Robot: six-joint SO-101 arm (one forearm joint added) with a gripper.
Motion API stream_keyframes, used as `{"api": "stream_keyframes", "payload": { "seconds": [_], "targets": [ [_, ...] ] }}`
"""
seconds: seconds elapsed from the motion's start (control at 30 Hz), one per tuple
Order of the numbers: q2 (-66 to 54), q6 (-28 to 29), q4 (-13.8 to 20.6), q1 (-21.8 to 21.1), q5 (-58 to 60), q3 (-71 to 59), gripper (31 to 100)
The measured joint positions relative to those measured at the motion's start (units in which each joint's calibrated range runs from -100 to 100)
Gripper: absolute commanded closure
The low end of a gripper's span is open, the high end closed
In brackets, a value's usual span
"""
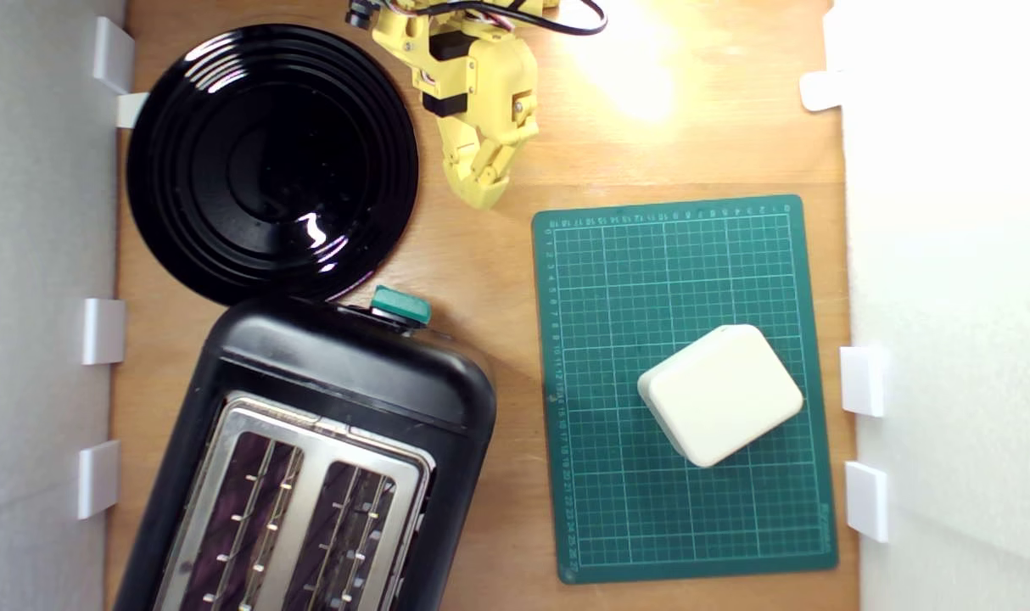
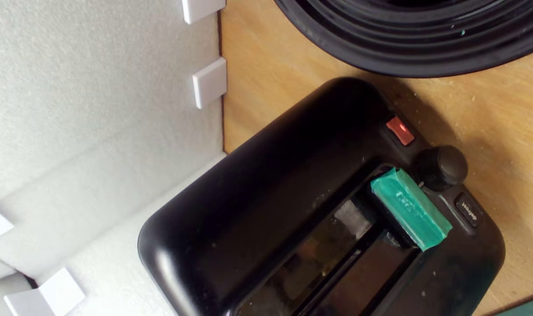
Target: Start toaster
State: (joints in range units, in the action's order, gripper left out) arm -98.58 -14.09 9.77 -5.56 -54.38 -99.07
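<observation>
The glossy black toaster [image 1: 328, 373] stands at the lower part of the exterior view's left, its silver slot plate [image 1: 311, 424] facing up and both slots empty. Its teal-green lever knob [image 1: 400, 307] sticks out of the end nearest the arm. In the wrist view the toaster [image 2: 257, 210] fills the frame, with the lever knob [image 2: 410, 214] beside a round black dial [image 2: 442, 166], a red button [image 2: 399, 131] and a defrost button [image 2: 468, 210]. My yellow gripper [image 1: 481, 191] hangs near the table's far edge, well apart from the lever, fingers together and holding nothing.
A round black plate [image 1: 273, 161] lies just beyond the toaster, almost touching it. A green cutting mat [image 1: 617, 280] on the exterior view's right carries a white rounded block [image 1: 719, 392]. White walls with small white brackets [image 1: 103, 329] border the wooden table [image 1: 498, 288] on both sides.
</observation>
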Motion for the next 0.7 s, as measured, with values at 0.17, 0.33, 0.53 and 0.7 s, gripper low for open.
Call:
{"api": "stream_keyframes", "payload": {
  "seconds": [0.17,0.33,0.53,0.7],
  "targets": [
    [0.0,0.0,0.0,0.0,-1.7,0.0,98.9],
    [0.0,0.0,0.0,0.0,-1.8,0.0,98.5],
    [0.0,0.0,0.0,0.0,-1.8,-0.1,98.5],
    [0.0,0.0,0.0,0.0,-1.8,-0.1,98.7]
  ]
}}
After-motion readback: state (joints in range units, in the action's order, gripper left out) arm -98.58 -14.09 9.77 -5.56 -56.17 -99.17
